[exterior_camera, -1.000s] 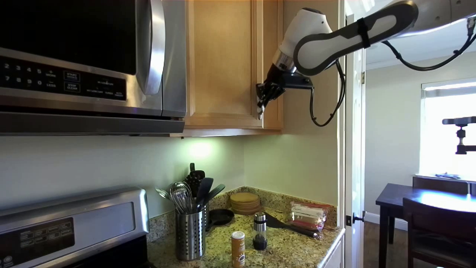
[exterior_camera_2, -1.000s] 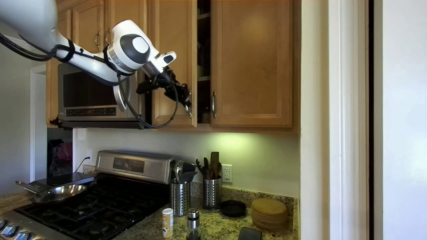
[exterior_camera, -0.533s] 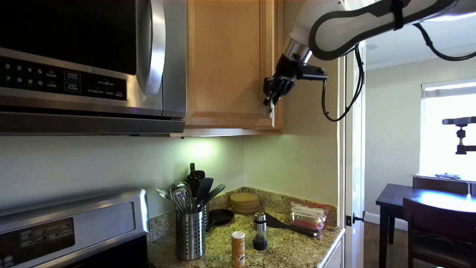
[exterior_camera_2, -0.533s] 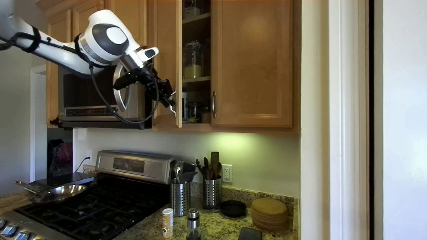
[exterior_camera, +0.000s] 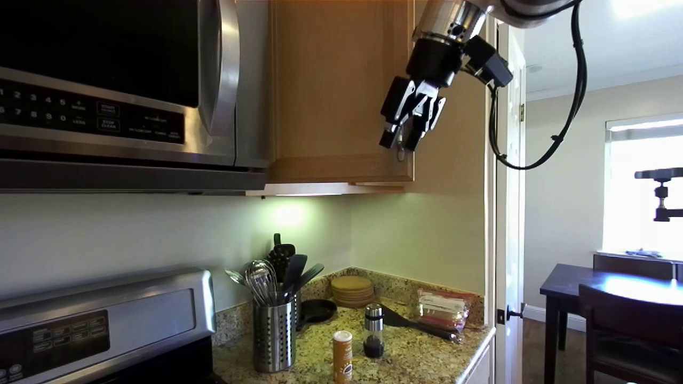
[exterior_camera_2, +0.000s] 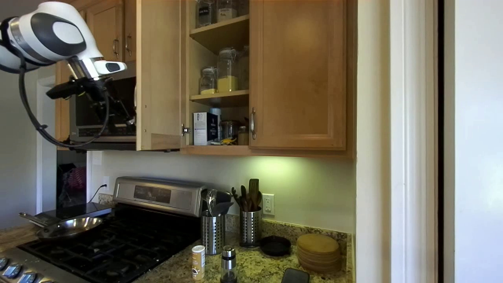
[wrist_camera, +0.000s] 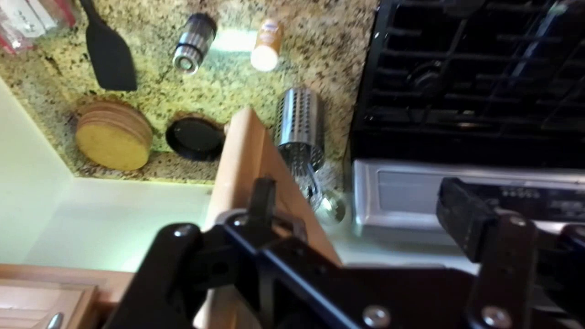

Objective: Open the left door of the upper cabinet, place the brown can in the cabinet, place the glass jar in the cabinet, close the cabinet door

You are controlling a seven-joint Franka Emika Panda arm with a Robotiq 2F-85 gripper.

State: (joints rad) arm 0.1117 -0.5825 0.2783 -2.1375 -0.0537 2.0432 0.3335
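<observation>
Nearest in the wrist view, the gripper (wrist_camera: 356, 194) is holding nothing, its jaws standing wide apart, one finger (wrist_camera: 263, 198) near the handle (exterior_camera: 400, 155), likely so it can come away. The left door (exterior_camera_2: 160, 78) is hanging well out, presumably to bare the shelves (exterior_camera_2: 226, 35). On the counter (exterior_camera: 416, 362), the brown can (exterior_camera: 342, 360) and glass jar (exterior_camera: 373, 332) are standing upright near each other, perhaps awaiting pickup; the jar is containing something dark. Behind, a utensil holder (exterior_camera: 274, 338) is carrying a whisk (exterior_camera: 260, 276). Inside the upper cabinet (exterior_camera_2: 220, 149), a storage jar (exterior_camera_2: 226, 74) is holding something yellow.
</observation>
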